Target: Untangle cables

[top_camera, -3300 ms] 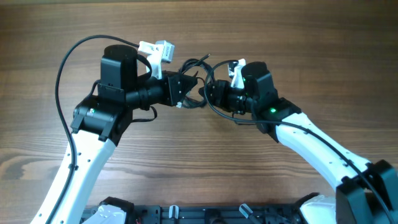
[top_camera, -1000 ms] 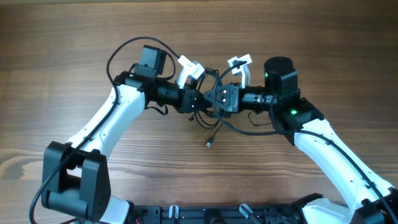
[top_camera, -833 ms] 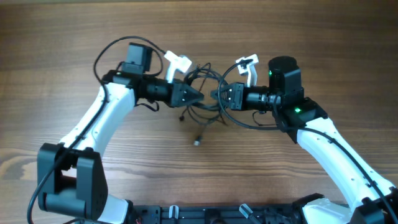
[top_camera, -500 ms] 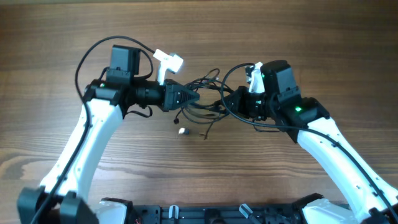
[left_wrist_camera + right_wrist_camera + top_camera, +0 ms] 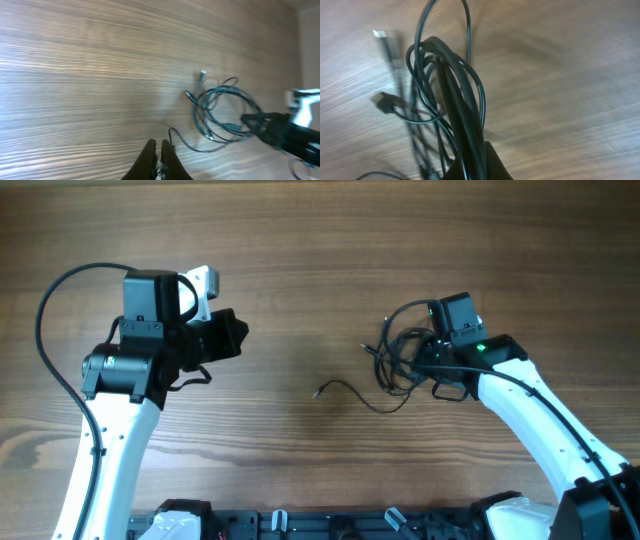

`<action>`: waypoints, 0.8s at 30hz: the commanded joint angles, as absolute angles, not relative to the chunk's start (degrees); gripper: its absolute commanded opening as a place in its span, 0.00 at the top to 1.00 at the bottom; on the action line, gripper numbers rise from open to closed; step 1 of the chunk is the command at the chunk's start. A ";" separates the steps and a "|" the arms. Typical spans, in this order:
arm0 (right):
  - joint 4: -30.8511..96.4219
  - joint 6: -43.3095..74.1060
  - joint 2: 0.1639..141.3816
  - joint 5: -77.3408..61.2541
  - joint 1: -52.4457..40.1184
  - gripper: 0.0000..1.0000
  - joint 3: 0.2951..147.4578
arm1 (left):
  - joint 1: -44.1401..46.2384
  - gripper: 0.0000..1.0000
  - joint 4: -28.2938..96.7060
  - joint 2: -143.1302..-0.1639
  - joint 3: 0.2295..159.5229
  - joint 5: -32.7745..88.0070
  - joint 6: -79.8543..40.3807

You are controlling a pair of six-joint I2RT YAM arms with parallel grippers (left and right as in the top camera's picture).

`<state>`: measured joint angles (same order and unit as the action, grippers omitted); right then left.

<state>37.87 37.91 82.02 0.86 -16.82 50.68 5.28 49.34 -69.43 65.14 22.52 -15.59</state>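
The left gripper [image 5: 230,340] and the right gripper [image 5: 420,362] are set well apart, with wood-grain table [image 5: 300,260] exposed between them. The cables [image 5: 398,355] are bunched in loose loops at the right gripper. One loose end [image 5: 320,391] is laid out on the table towards the middle. The left gripper's fingers [image 5: 148,156] are brought together with nothing gripped. The right gripper is clamped on the cable loops.

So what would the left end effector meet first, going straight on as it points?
Probably the table: its wrist view shows wood ahead of the left end effector. The cables sit off to the side, one tail close by. Depth is unclear.
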 commanded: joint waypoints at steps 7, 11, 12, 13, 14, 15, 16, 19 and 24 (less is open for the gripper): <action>34.79 22.52 80.09 -37.26 -17.21 0.96 63.51 | 5.41 0.74 47.99 -69.67 65.58 33.82 -10.41; 34.20 22.70 80.07 -42.61 -17.21 0.96 66.28 | 5.41 0.64 46.61 -70.81 65.58 38.28 -10.48; 34.11 22.68 80.09 -43.88 -17.21 0.96 66.28 | 5.41 0.60 45.69 -71.29 65.58 39.07 -10.46; 34.20 22.44 80.14 -45.15 -17.21 0.96 66.28 | 5.41 0.58 44.18 -72.16 65.58 39.99 -10.46; 34.15 22.41 80.14 -45.93 -17.21 0.96 66.28 | 5.41 0.56 43.44 -72.66 65.58 40.42 -10.46; 34.09 22.41 80.14 -46.70 -17.21 0.96 66.28 | 5.41 0.55 42.44 -73.65 65.58 41.19 -10.46; 34.11 22.41 80.14 -46.70 -17.21 0.96 66.28 | 5.41 0.55 41.54 -74.83 65.58 42.19 -10.44; 34.09 22.35 80.14 -47.68 -17.21 0.96 66.28 | 5.41 0.57 39.75 -78.98 65.58 46.02 -10.04; 34.11 22.46 80.14 -48.66 -17.21 0.96 66.28 | 6.66 0.61 37.32 -86.06 65.58 48.21 -8.97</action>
